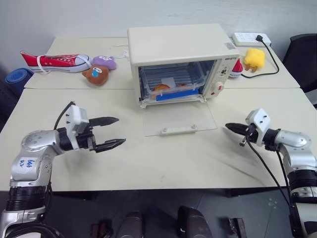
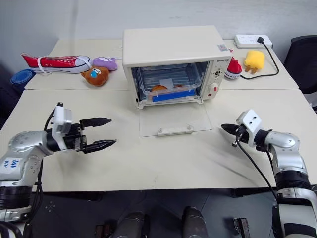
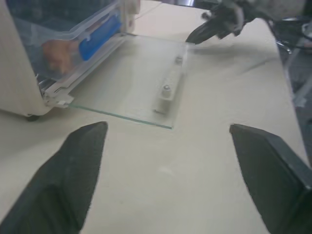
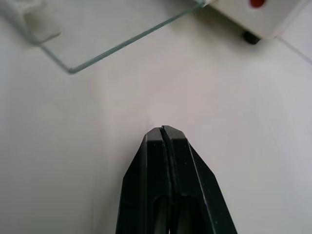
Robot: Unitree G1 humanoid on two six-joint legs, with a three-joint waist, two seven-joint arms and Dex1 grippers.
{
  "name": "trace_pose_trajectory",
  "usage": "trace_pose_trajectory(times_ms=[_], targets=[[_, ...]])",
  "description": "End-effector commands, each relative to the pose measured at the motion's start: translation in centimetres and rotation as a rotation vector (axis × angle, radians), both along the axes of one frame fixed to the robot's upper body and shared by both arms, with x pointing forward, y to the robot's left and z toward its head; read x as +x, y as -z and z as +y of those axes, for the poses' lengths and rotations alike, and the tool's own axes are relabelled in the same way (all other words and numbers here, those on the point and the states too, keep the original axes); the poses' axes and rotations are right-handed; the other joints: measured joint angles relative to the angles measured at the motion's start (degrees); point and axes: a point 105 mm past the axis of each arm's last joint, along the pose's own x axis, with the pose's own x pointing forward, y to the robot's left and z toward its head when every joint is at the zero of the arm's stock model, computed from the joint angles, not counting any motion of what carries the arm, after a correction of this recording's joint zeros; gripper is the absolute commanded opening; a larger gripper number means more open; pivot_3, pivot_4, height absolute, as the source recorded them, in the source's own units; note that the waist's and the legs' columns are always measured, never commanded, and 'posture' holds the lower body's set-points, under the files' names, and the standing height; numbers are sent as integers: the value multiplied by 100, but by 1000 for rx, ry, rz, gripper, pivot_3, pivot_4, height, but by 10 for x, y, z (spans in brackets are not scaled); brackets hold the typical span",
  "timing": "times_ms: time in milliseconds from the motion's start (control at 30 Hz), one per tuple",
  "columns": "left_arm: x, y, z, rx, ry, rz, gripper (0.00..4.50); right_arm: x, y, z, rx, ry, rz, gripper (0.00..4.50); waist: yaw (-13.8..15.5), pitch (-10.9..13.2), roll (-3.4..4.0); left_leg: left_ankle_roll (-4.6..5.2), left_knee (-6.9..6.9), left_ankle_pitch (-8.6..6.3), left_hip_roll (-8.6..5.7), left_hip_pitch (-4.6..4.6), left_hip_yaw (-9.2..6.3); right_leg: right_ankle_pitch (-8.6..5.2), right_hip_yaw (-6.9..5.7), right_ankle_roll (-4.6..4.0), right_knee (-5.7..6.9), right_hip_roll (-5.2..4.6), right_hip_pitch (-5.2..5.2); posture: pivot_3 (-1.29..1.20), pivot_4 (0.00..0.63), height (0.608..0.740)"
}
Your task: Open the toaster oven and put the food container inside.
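We see bare cream bench [image 1: 163,158] across the lower middle of the frame. At centre, the cream-white boxy toaster oven [image 1: 176,49] has its glass door [image 1: 179,119] lying flat, leaving the opening clear; the clear plastic food container [image 1: 171,82] fills its cavity.

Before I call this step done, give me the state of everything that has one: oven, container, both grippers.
toaster oven: door folded down flat on the table, open.
food container: inside the oven, lid on.
left gripper: open, empty, left of the door.
right gripper: shut, empty, right of the door.
power strip: one black plug in.
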Motion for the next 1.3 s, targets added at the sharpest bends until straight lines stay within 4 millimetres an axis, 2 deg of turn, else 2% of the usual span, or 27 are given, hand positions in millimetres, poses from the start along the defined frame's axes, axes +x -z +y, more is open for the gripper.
trace_pose_trajectory(times_ms=[33,133,267,400,467,633,767,900,1000,1200,1300], targets=[[-5,-21,5,-48,28,-35,4445,2,-2,19,18,-92,-43,0,-30,0,0,0,0,0,1,0,-1,0,0,0,1,0,0,0,150,740],[-9,-20,5,-42,41,2,4445,1,-11,33,97,-156,-98,0,-94,0,0,-1,-3,0,3,2,-6,0,-3,0,2,1,0,0,150,740],[-7,-31,9,-114,5,-16,4445,-3,-24,46,149,-221,-175,0,-99,2,3,-1,-4,0,2,1,-10,0,-4,0,2,1,0,0,150,740],[-7,-38,11,-218,-32,3,4445,-2,-64,53,323,-211,-292,0,-101,2,4,-1,-4,0,4,2,-14,0,-5,0,3,1,0,0,150,740],[-6,-38,12,-247,-59,3,4445,-1,-78,54,366,-199,-321,0,-100,2,5,-1,-4,0,4,2,-15,0,-5,0,5,1,0,0,150,740],[8,-41,16,-328,-197,-46,4445,11,-121,67,561,-179,-390,0,-97,2,5,-2,-1,0,3,2,-15,0,-4,0,7,1,1,0,150,740],[10,-42,17,-352,-222,-70,4445,10,-135,81,593,-224,-399,0,-100,2,5,-5,-5,2,4,3,-18,0,-6,0,10,1,-1,0,150,740],[2,-32,26,-247,-209,-45,4445,-2,-130,78,515,-261,-357,0,-83,2,5,-2,-7,0,-3,1,-24,0,-10,0,9,-2,-1,0,150,740],[0,-13,37,-89,-233,-29,4500,-22,-116,78,387,-326,-340,567,-78,2,6,0,-7,-1,-5,0,-21,0,-9,0,7,-3,0,0,150,740],[-13,33,57,183,-242,-57,4500,-65,-64,73,117,-477,-235,2527,-79,2,10,0,-9,-1,-1,8,0,0,-2,0,4,-2,0,0,150,740],[-20,49,64,226,-268,-79,4500,-77,-42,64,53,-489,-190,3502,-76,2,10,2,-13,-3,-2,10,7,0,0,0,0,-2,0,0,150,740]])
